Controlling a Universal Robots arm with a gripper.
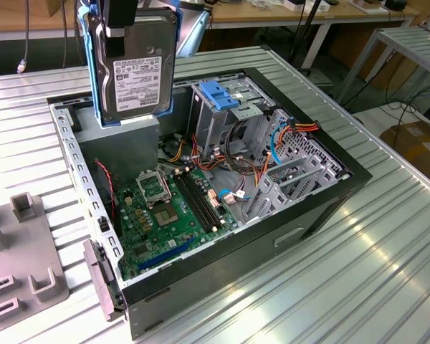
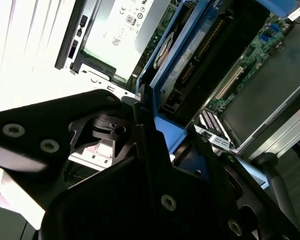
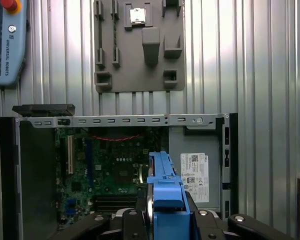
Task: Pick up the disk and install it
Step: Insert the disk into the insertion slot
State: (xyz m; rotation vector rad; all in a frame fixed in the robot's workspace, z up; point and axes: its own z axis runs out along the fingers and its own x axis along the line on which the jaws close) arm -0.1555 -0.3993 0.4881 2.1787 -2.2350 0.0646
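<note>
1. We see a ribbed metal table [image 1: 387, 236] in a workshop, with desks behind it. An open computer case [image 1: 322, 208] lies on the table.
2. The disk [image 1: 136, 72] hangs upright over the far corner of the case, on the exterior view's left. Its label faces the camera, and a blue frame [image 1: 94, 79] wraps its edges.
3. The claw [image 1: 118, 36] is clamped on the disk from above. In the first wrist view we look down on the thin blue edge, which sits between the claw's black parts.
4. We think the step in hand is carrying the disk over the case. To do it well, the grip should be firm and the disk should be straight, not tipped.
5. The disk should stay clear of the grey box [image 1: 129, 140] below it, the wires [image 1: 229, 154] and the green board [image 1: 165, 215].
6. Some things are hard for us to see:
   - The arm above the claw is cut off at the edge of the exterior view.
   - We cannot tell if the disk's lower edge touches the grey box or hangs just above it.
   - The metal cage with the blue handle [image 1: 218, 93] and the wires hide the spot where a disk might sit.
   - In the second wrist view the claw's black body covers much of the case.
</note>
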